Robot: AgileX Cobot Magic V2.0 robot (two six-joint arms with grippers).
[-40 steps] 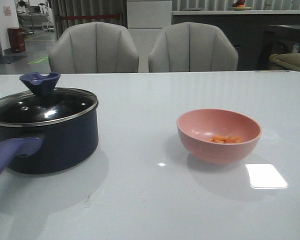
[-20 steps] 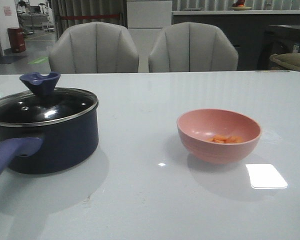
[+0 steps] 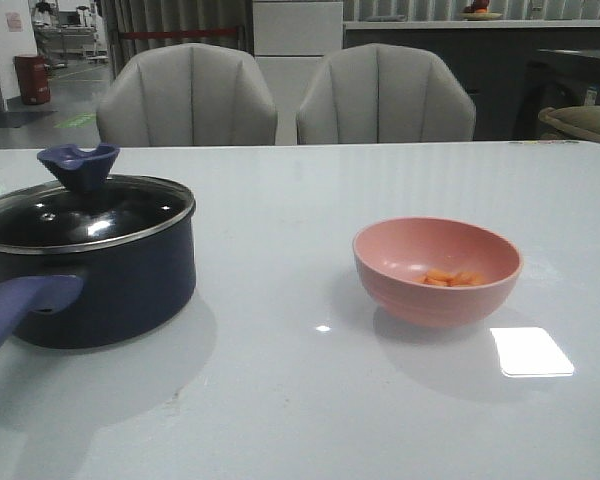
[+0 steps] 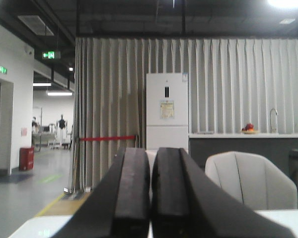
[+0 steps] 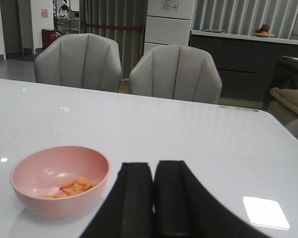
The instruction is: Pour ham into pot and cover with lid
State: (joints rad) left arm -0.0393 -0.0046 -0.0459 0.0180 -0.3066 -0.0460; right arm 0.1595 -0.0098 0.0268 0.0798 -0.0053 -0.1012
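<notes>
The dark navy pot [image 3: 100,285] stands at the left of the table, its blue-purple handle [image 3: 15,305] pointing to the front left. The glass lid [image 3: 85,212] with its dark blue knob [image 3: 77,166] sits on the pot. The pink bowl [image 3: 437,270] stands right of centre and holds the orange-pink ham pieces [image 3: 450,279]. The bowl [image 5: 59,179] and ham [image 5: 72,187] also show in the right wrist view. My right gripper [image 5: 153,171] is nearly shut and empty, raised and back from the bowl. My left gripper [image 4: 150,156] is nearly shut and empty, raised and facing the room. Neither gripper shows in the front view.
Two grey chairs [image 3: 188,97] [image 3: 385,95] stand behind the table's far edge. A bright light reflection [image 3: 531,352] lies on the white tabletop [image 3: 300,400] at the front right. A counter and a white fridge stand beyond.
</notes>
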